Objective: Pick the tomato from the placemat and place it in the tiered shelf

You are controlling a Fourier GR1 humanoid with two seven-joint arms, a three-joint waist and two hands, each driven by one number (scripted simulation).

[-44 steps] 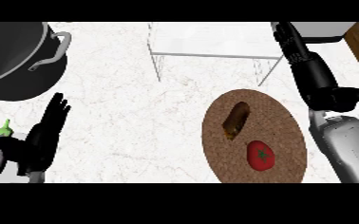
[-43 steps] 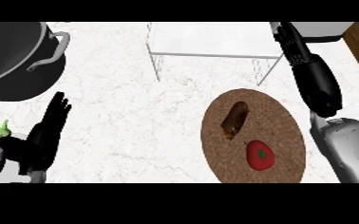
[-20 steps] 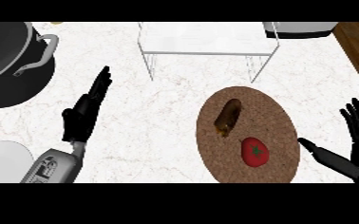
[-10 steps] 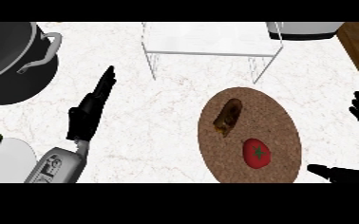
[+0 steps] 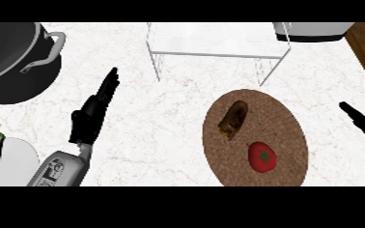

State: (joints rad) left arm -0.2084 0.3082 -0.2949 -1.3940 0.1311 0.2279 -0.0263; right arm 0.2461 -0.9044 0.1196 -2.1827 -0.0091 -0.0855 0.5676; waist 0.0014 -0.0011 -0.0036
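Observation:
A red tomato point(image 5: 262, 156) with a green stem lies on the lower right part of the round brown placemat point(image 5: 285, 125). The white tiered shelf point(image 5: 217, 41) stands at the back centre, beyond the mat. My left hand point(image 5: 94, 112) rests open on the counter at the left, fingers straight and pointing up, far from the tomato. Only a black fingertip of my right hand point(image 5: 352, 113) shows at the right edge, beside the mat; the rest of that hand is cut off.
A brown oblong food item point(image 5: 233, 118) lies on the mat's upper left. A large dark pot point(image 5: 21, 63) with a handle fills the back left corner. A white container point(image 5: 314, 30) stands at the back right. A white rounded object point(image 5: 16, 160) sits at the lower left edge.
My right hand has dropped from the back right and slid out to the right edge, leaving only a fingertip showing. The left hand has risen further up the counter. The tomato has not moved.

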